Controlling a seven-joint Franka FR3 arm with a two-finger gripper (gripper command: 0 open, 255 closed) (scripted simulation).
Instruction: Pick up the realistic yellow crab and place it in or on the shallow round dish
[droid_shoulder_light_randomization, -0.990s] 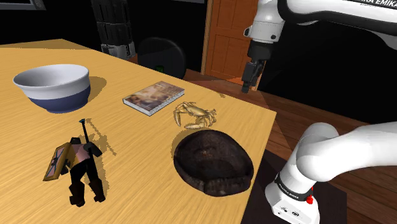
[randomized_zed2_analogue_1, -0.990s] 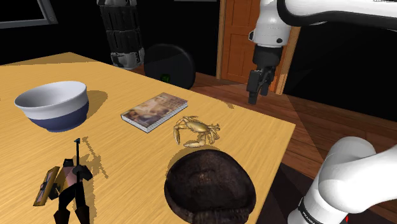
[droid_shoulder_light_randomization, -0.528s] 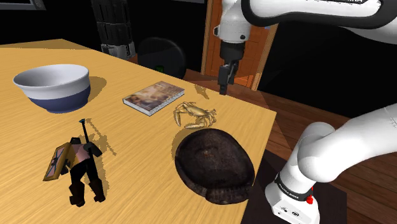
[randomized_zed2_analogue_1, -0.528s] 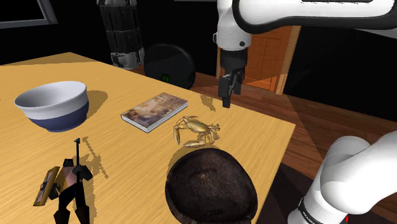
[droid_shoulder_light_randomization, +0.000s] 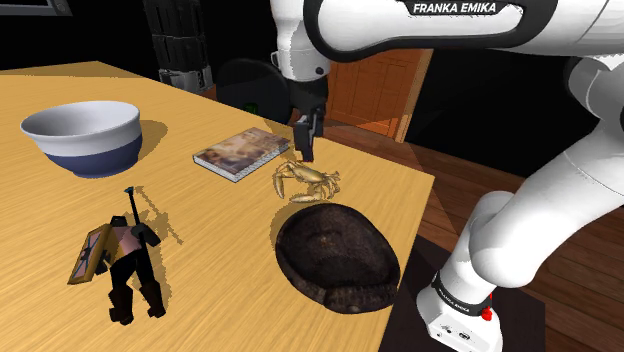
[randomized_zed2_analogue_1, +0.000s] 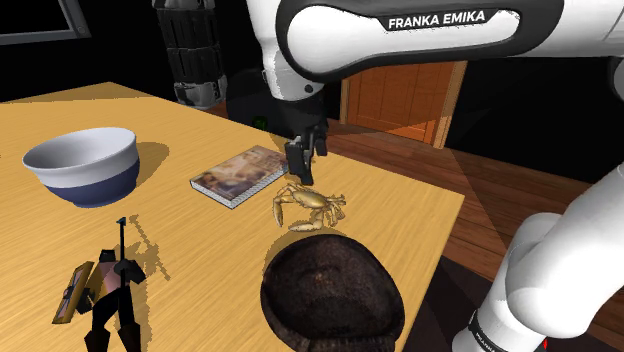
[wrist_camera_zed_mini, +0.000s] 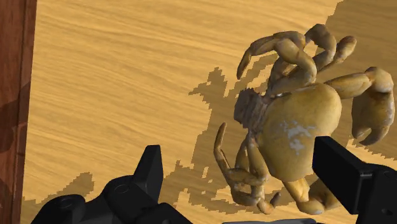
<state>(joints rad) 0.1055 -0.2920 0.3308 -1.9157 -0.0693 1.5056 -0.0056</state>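
Black two-finger gripper (droid_shoulder_light_randomization: 303, 150) hangs just above the far side of the yellow-tan crab with curled legs and claws (droid_shoulder_light_randomization: 308, 182), pointing straight down at it from the white arm. In the wrist view its fingers (wrist_camera_zed_mini: 153, 167) stand well apart and neither clasps anything, so the spread looks chosen to straddle the shell. The crab (wrist_camera_zed_mini: 296, 130) sits off-centre there, closer to one finger than the other, so a small sideways correction would probably be needed before descending. The crab rests flat on the light wooden tabletop (droid_shoulder_light_randomization: 230, 250), near the table's right edge in the shoulder view, between the thin picture-covered book (droid_shoulder_light_randomization: 242, 152) on the far side and the dark brown shallow round dish (droid_shoulder_light_randomization: 335, 258) on the near side. With the dish just beside the crab and empty, the carry should be short. The white bowl with a blue band (droid_shoulder_light_randomization: 82, 135) and the dark armoured figurine (droid_shoulder_light_randomization: 120, 260) lie well to the left, out of the way.
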